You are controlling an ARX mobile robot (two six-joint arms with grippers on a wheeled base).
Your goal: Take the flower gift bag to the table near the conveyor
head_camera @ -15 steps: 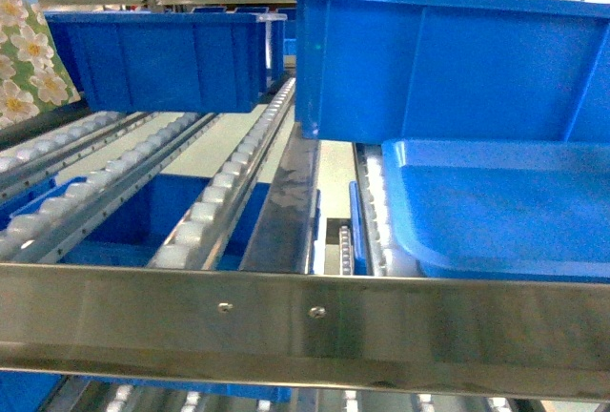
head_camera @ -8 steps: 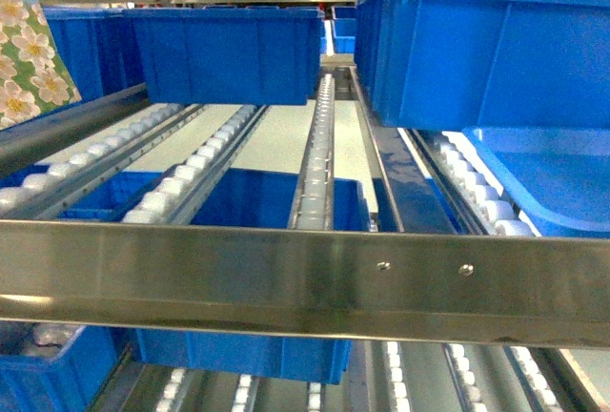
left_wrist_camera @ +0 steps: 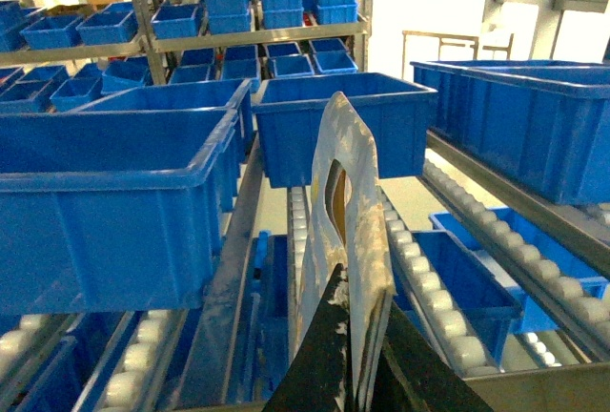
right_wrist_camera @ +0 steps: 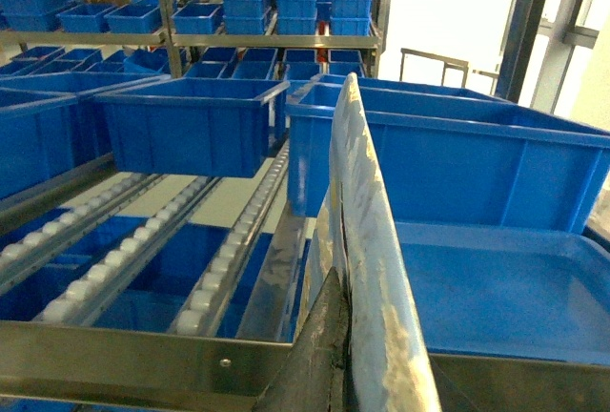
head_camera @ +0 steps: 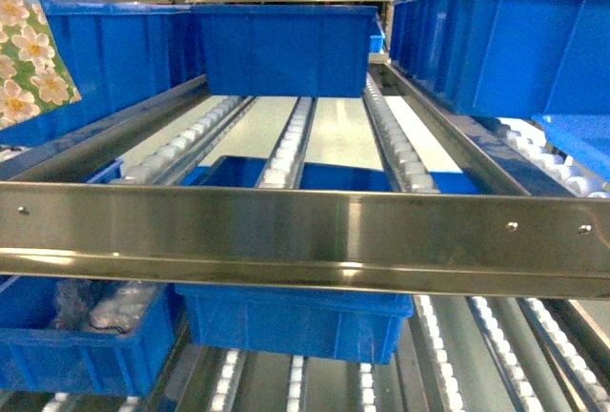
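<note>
I have both grippers, left [left_wrist_camera: 348, 355] and right [right_wrist_camera: 334, 355], pinched shut on the gift bag [left_wrist_camera: 345, 240], which stands edge-on and upright above them facing the conveyor [head_camera: 286, 140]; no table is in view.

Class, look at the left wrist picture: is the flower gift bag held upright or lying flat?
Upright. The flower gift bag stands edge-on, cut-out handle uppermost, its lower edge pinched in the left gripper, in front of the conveyor rollers.
</note>
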